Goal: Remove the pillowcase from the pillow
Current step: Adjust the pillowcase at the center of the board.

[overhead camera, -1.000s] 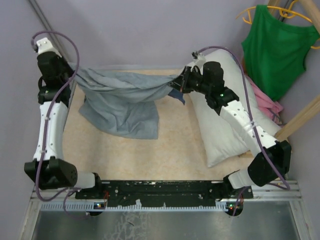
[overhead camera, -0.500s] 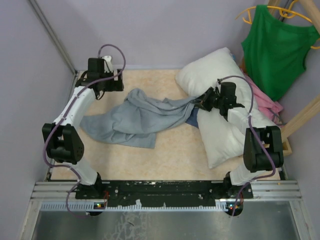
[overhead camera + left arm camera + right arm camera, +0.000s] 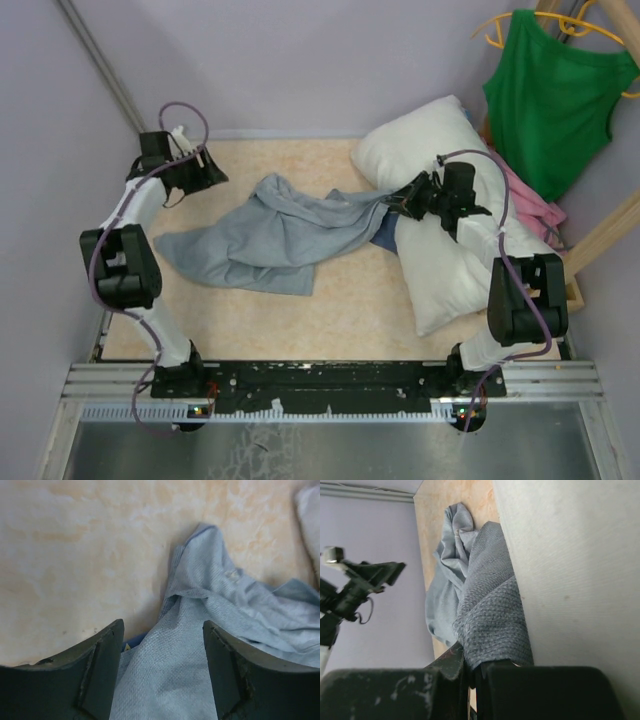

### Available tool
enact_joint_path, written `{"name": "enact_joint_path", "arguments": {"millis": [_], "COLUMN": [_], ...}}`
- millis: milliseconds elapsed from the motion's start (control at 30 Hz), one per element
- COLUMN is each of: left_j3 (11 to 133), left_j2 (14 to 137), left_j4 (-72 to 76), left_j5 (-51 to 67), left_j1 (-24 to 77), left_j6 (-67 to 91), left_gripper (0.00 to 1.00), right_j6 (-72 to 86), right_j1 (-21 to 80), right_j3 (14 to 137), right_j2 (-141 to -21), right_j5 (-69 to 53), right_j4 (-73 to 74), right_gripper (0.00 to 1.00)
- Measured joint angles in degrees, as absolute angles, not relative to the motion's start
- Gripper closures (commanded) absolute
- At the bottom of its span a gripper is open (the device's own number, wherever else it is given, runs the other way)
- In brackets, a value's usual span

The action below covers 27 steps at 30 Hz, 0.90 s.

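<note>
— Beige tabletop, seen from above: what lies where?
— At centre the pillowcase lies crumpled beside the white pillow at right. The right gripper pinches its right end. The left gripper hangs at upper left, apart from it.
— Left wrist view?
— Fingers spread, holding nothing, pillowcase beneath.
— Right wrist?
— Jaws clamped on the pillowcase's darker face, with the pillow filling the frame's right.

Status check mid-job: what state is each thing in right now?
pillowcase: off the pillow, crumpled on the table.
pillow: bare, lying on the table.
left gripper: open, empty.
right gripper: shut on one end of the pillowcase.
green tank top: hanging up.
</note>
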State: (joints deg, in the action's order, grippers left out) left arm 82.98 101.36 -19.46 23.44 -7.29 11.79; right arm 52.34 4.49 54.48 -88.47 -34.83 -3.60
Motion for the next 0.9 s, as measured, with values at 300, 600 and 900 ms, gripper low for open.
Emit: {"name": "enact_joint_path", "arguments": {"millis": [300,600,900], "left_j3": [81.2,82.6,109.7], "left_j2": [113.9,118.5,117.0], "left_j4": [-19.2,-20.6,-31.2], "left_j5": [22.9,22.9,15.6], "left_j1": [0.6,2.4,-2.2], "left_j6": [9.3,7.9,10.8], "left_gripper": [0.27,1.00,1.00], "right_j6": [52.6,53.2,58.0], "right_j1": [4.4,4.3,2.9], "right_j3": [54.5,54.0,77.5], "right_j2": [-88.5,-88.5,-94.7], "right_j5": [-35.5,-36.1,-36.6], "right_j4": [-3.9,-5.1,-2.3], "right_gripper": [1.00,1.00,1.00]}}
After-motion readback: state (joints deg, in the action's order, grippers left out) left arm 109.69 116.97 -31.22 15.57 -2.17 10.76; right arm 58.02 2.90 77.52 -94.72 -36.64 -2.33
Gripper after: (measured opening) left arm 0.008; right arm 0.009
